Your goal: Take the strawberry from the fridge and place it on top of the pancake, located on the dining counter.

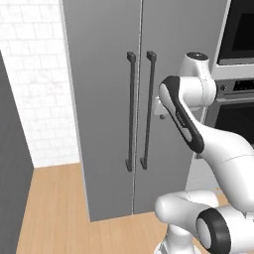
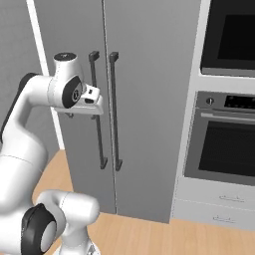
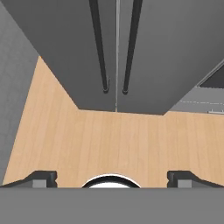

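- Fridge [image 1: 109, 109]: both doors closed, handles [image 2: 104, 114] side by side at the centre seam.
- End effector [image 3: 112, 178]: fingers spread wide, nothing between them, pointing down at the wood floor [image 3: 109, 135].
- Hand seems short of the doors.

Fridge [image 2: 124, 99] left of wall oven [image 2: 226, 134], arm before its doors, probably apart

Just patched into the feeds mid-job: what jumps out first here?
The tall grey fridge dead ahead, both doors shut, its two dark bar handles side by side at the centre seam. The white arm is raised in front of it, its gripper open and empty, pointing down at the wood floor. A black wall oven stands right of the fridge.
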Controlling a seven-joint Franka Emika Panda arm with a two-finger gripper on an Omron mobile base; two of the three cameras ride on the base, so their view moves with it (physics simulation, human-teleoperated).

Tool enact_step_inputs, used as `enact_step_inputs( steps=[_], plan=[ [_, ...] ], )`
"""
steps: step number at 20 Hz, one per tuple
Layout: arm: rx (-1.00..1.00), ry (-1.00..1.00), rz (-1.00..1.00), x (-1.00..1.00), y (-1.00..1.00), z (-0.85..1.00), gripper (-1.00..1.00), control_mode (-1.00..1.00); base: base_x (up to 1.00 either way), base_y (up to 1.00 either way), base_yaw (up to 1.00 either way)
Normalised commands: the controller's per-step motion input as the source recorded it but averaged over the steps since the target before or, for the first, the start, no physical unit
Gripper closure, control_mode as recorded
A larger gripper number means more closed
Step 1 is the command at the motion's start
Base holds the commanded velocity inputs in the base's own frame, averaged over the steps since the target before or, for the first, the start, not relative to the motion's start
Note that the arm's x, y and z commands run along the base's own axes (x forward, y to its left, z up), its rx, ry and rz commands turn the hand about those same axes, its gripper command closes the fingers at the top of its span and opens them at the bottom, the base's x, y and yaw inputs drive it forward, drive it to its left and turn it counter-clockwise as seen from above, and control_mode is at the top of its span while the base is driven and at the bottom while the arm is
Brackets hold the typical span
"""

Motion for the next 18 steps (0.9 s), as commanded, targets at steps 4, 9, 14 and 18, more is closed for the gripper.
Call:
enact_step_inputs(
  steps=[4,9,14,18],
  plan=[
    [0.0,0.0,0.0,0.0,0.0,0.0,-1.0,1.0,0.44,0.0,0.0],
    [0.0,0.0,0.0,0.0,0.0,0.0,-1.0,1.0,-0.03,-0.03,0.0],
    [0.0,0.0,0.0,0.0,0.0,0.0,-1.0,1.0,-0.44,-0.06,0.0],
    [0.0,0.0,0.0,0.0,0.0,0.0,-1.0,1.0,-0.28,-0.01,0.0]
  ],
)
